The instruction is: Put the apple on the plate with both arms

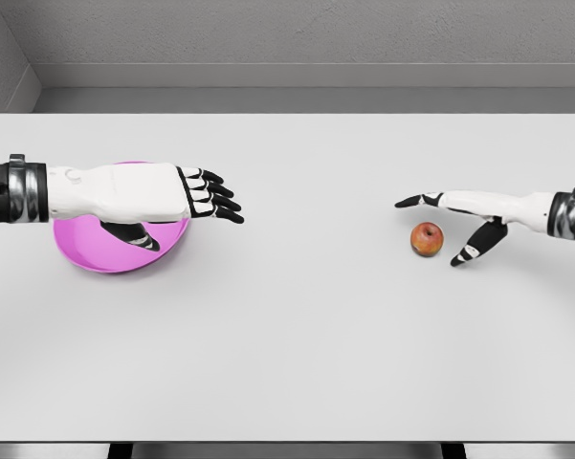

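Bare white table [287, 363] fills the near half of the head view; nothing rests on that stretch.

Mid-table, right side: 1 apple [427, 239], red with a yellowish patch, sitting upright on the surface, well apart from the plate. Right hand [469, 222] comes in from the right edge and hangs just beside the fruit, fingers spread, forefinger reaching out above and past it, thumb angled down on the near right. No contact that I can make out; it holds nothing.

Mid-table, left side: 1 pink plate [96, 253], shallow, flat on the table. Left hand [177, 194] stretches across above it, palm down, fingers straight and laid side by side, thumb tucked beneath, holding nothing. It covers much of the far part of the plate.

Handling, as a judgement: apple looks firm, round, smooth-skinned, light for these hands. Likely to roll if nudged off-centre, and a smooth skin may slip from a shallow pinch. Best hold would be across its widest part, thumb on 1 side, fingers opposite, wrapping low enough to cradle it.

Count: 1 apple, 1 plate, 2 hands, 1 table.

Far: table's back edge, then a grey wall [297, 38] and a strip of floor below it.
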